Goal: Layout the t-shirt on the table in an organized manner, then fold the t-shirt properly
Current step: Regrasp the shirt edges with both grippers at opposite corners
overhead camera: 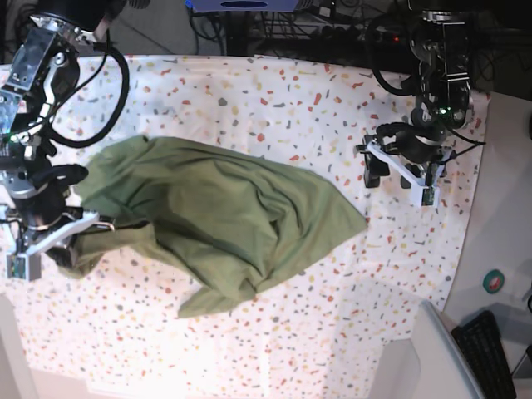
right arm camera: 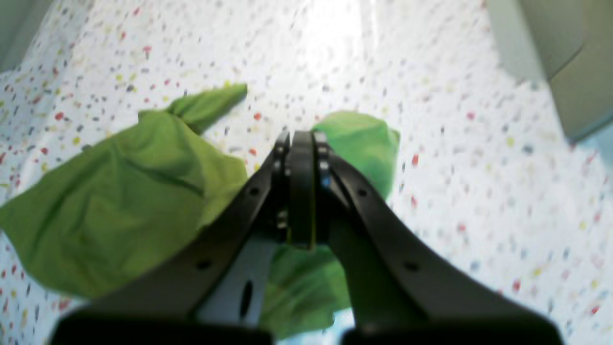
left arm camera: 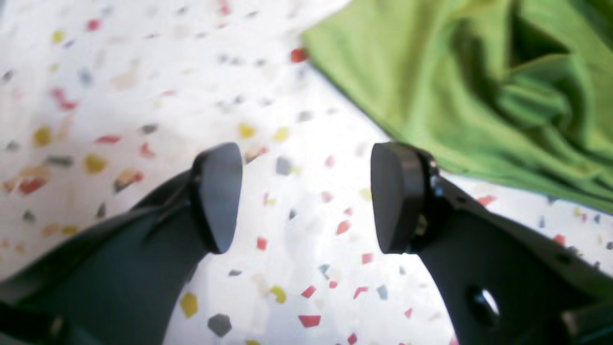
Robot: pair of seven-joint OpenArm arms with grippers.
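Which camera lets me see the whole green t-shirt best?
The base view. It shows the whole crumpled t-shirt spread over the speckled table, edge to edge. The left wrist view catches only one rumpled corner, beside the open left gripper. The right wrist view shows bunched parts, partly hidden behind the shut right gripper.

A: Where does the left gripper (overhead camera: 397, 176) sit?

B: In the base view, out at about three o'clock, its arm coming down from one o'clock. The jaws stand apart, with nothing between the two dark pads (left arm camera: 218, 196).

A: And the right gripper (right arm camera: 301, 143)?

B: At nine o'clock in that view, arm reaching down from eleven. Its jaws are pressed together, wrist angled well above the table (overhead camera: 291, 100).
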